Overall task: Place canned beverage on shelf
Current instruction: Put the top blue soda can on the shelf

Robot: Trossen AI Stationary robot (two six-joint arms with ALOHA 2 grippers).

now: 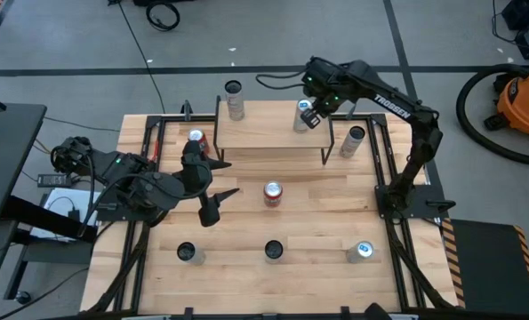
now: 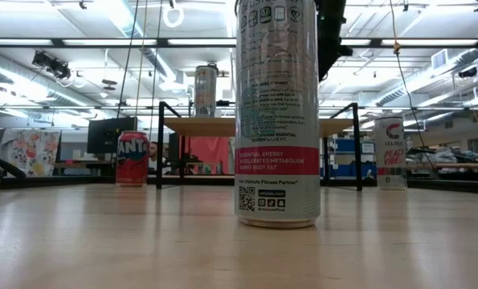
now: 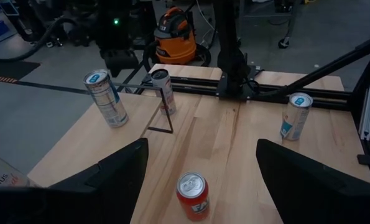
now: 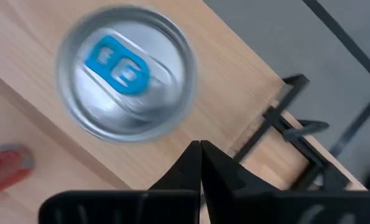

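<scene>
Silver can (image 4: 126, 78) on shelf (image 1: 264, 133), beside right hand (image 4: 200, 152) (fingers closed).

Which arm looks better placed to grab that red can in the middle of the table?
The left. Its hand is open and faces the red can, which stands just ahead of it. The right hand is shut, up over the shelf at the far side.

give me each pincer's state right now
Left pincer: open, holding nothing, above the table.
Right pincer: shut, empty, beside the blue-tab can on the shelf.
</scene>
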